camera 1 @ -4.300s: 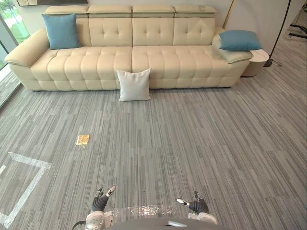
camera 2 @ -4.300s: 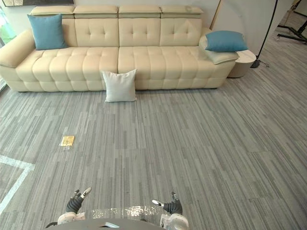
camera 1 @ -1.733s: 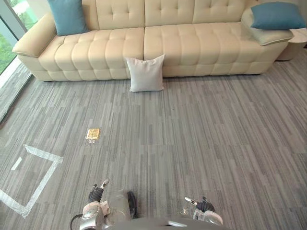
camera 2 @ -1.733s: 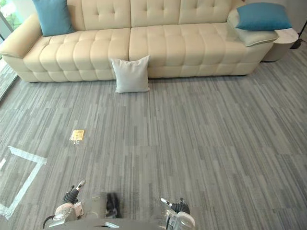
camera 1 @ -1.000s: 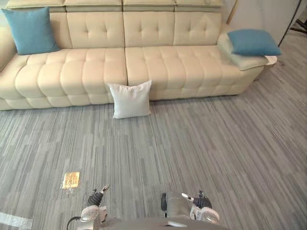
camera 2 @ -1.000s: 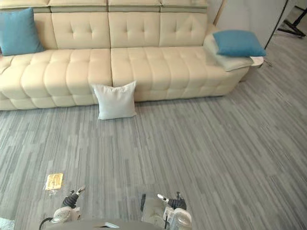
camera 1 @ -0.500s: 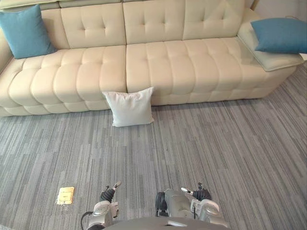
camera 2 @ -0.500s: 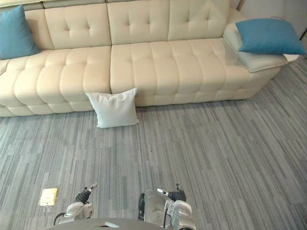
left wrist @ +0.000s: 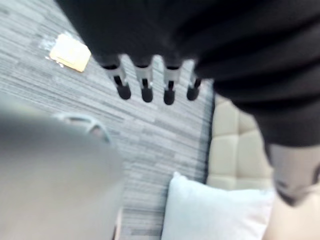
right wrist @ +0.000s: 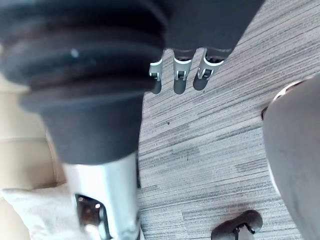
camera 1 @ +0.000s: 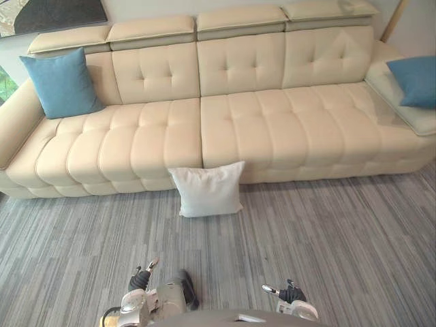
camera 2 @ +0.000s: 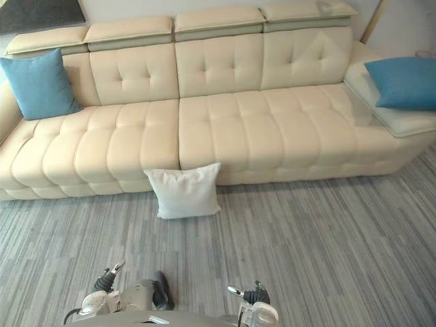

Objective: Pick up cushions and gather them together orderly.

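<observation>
Left eye view: a white cushion (camera 1: pixel 208 191) stands on edge on the grey striped carpet (camera 1: pixel 340 231) at dead centre, leaning against the front of the cream sofa (camera 1: pixel 272 129). A blue cushion (camera 1: pixel 61 83) is propped in the sofa's corner at 10 o'clock. The left hand (camera 1: pixel 141 278) hangs low at 7 o'clock and the right hand (camera 1: pixel 291 293) at 5 o'clock, both well apart from any cushion.

Right eye view: a second blue cushion (camera 2: pixel 405 82) lies flat on the sofa's broad armrest at 2 o'clock.

Left wrist view: the fingers (left wrist: pixel 145 85) hang straight and relaxed, holding nothing. Past them lie carpet, a small yellow card (left wrist: pixel 70 51) and the white cushion against the sofa.

Right wrist view: its fingers (right wrist: pixel 180 80) are likewise slack and empty over the carpet.

The cushions look light, soft and squashy, so they will sag if pinched by one corner. A two-handed hold on opposite edges should suit best, probably on the white one first. The carpet is flat and open — nothing stands in the way of walking up.
</observation>
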Tool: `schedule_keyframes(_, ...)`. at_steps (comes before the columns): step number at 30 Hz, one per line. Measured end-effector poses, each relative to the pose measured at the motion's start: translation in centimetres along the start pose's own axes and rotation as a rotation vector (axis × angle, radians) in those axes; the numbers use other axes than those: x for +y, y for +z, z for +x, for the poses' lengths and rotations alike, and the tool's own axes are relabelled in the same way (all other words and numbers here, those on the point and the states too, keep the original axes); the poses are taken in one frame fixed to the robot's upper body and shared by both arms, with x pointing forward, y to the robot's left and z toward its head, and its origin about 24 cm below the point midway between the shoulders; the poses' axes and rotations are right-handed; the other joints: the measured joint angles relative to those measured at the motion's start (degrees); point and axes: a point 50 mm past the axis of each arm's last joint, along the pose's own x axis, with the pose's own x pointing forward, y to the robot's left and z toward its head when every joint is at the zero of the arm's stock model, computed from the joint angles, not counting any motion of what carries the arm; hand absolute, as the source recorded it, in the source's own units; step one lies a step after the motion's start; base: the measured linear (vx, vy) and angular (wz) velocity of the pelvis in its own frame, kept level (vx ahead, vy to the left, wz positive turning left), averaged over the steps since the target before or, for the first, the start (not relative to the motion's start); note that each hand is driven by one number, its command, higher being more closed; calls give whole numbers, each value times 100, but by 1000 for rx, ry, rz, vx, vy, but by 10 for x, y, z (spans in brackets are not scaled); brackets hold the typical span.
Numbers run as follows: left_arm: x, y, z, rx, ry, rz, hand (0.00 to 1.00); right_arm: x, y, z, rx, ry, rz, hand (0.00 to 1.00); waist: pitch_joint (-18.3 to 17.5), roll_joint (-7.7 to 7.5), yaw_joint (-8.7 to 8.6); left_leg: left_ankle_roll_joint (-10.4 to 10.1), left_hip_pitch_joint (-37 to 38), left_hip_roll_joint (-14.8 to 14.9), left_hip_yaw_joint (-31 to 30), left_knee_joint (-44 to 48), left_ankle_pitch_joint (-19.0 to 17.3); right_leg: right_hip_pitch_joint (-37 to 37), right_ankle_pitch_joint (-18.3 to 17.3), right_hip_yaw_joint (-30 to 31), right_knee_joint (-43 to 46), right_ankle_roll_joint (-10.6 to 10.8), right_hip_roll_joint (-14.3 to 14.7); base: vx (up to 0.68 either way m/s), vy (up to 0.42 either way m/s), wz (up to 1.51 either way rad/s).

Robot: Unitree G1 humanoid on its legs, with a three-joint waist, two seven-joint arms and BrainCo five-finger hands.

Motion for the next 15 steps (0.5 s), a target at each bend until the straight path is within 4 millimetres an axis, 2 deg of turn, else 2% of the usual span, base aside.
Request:
schedule_keyframes(2,7,-1,1,7,23,-28,0,7,-3,0,21,13,11,0,-54,-149,65,74,62,-54,42,235,-383,20,421,428,67,8,-48,419,288,-8)
schedule_keyframes(3,9,-1,1,9,26,-28,0,8,-5,0,27,17,13,0,-79,-189,71,157,124,-82,100,268,-418,21,476,535,128,19,-93,411,234,0)
schedule_keyframes(5,16,-7,2,36,35,7,0,14,-13,-2,62,27,26,0,-269,-378,38,284,356,-377,134,345,-658,-56,652,879,600,55,-340,368,152,-3)
schedule_keyframes(6,16,-7,2,37,31,15,0,12,-14,-2,66,23,32,0,-296,-377,38,297,397,-421,114,354,-713,-135,700,978,799,71,-361,327,99,-11)
schedule_keyframes(7,15,-9,2,47,22,36,0,8,-14,-1,65,8,44,0,-325,-345,3,271,522,-489,74,282,-850,-431,856,1171,1477,211,-366,290,97,-11)
schedule_keyframes(8,15,-10,2,56,13,54,0,4,-13,0,64,1,36,0,-318,-318,-27,268,683,-560,76,140,-938,-851,1181,1353,2355,583,-367,269,98,-7)
schedule_keyframes(9,15,-11,2,58,8,69,0,3,-13,0,63,-1,28,0,-309,-313,-55,271,784,-596,82,78,-966,-1045,1417,1430,2750,673,-361,260,92,-2)
schedule_keyframes(10,15,-13,2,69,-4,90,0,2,-10,1,52,-1,20,0,-267,-265,-126,271,1022,-618,108,-25,-1034,-1349,1751,1509,3509,753,-341,307,56,-13)
schedule_keyframes(11,16,-16,1,78,-6,107,0,1,-3,3,29,2,7,0,-182,-194,-184,267,1431,-617,147,-168,-1120,-1802,1441,1346,4509,611,-339,265,40,-21)
schedule_keyframes(12,16,-16,1,78,-8,109,0,1,-1,3,21,2,7,0,-144,-188,-184,253,1590,-617,158,-243,-1129,-1944,1263,1248,4792,526,-328,295,8,-28)
schedule_keyframes(13,13,-17,0,80,-13,106,0,1,2,3,7,0,7,0,-90,-155,-195,209,1969,-595,172,-450,-1179,-2312,845,996,5246,356,-265,219,-29,-24)
schedule_keyframes(15,12,-18,0,81,-16,104,0,4,9,3,-35,16,-11,0,-82,-126,-255,23,2342,-411,249,-597,-1306,-2968,328,618,5162,300,27,230,-73,-19)
